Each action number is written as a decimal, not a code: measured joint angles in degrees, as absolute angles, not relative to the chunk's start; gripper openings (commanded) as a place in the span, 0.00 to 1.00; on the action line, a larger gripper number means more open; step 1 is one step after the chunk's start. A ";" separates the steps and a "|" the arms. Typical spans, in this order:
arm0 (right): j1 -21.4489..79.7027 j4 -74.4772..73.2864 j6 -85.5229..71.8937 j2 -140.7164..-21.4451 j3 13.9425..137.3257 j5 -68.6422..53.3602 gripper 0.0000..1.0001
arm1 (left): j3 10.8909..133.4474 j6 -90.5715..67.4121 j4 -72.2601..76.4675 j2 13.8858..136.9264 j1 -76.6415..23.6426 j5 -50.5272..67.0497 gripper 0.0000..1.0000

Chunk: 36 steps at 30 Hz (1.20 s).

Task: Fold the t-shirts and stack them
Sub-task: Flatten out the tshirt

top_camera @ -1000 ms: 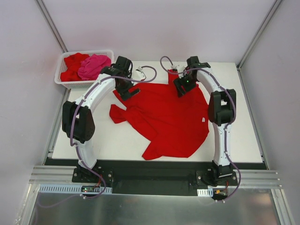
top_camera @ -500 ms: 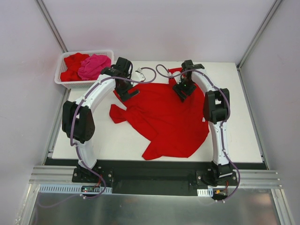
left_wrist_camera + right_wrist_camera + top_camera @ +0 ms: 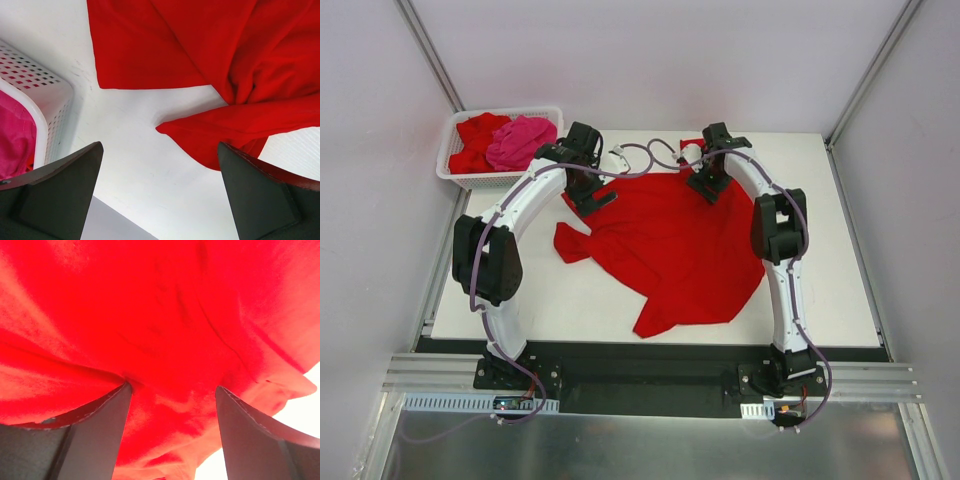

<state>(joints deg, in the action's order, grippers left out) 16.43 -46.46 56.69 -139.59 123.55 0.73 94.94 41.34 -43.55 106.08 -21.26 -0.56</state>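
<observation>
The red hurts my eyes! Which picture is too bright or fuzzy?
Right wrist view: the red t-shirt is very close, glowing and soft, with a washed-out white corner. Left wrist view: cloth sharp, table bright white. Top view: even and clear.

A t-shirt (image 3: 670, 245) lies spread mid-frame on the table (image 3: 840, 280). At its upper-left corner, a basket (image 3: 455, 178) holds more t-shirts (image 3: 505, 140).

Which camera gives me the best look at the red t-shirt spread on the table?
Top external: it shows the red t-shirt almost whole, its outline clear on the table. Left wrist catches only one edge and a bunched fold; right wrist is so close that red cloth nearly fills the frame, with no outline.
</observation>
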 measured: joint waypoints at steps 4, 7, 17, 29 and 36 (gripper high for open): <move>17.32 -42.44 61.58 -141.10 125.34 3.92 0.75 | 94.94 41.34 -43.59 106.06 -21.28 -0.56 0.99; 17.80 -38.52 66.63 -143.02 127.55 6.61 0.77 | 94.94 41.34 -43.66 106.06 -21.28 -0.60 0.99; 17.82 -24.36 81.60 -149.80 133.40 15.20 0.79 | 94.94 41.34 -44.05 105.21 -21.28 -0.64 0.99; 17.32 -41.80 69.93 -130.37 116.46 7.68 0.80 | 95.04 41.25 -44.10 104.97 -21.28 -0.47 0.99; 17.17 -60.62 57.89 -109.47 113.82 -9.21 0.56 | 99.42 39.35 -44.91 106.26 -21.28 2.57 0.99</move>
<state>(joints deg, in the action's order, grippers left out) 17.17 -60.62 57.89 -109.47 113.82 -9.21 99.42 39.35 -44.91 106.26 -21.28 2.57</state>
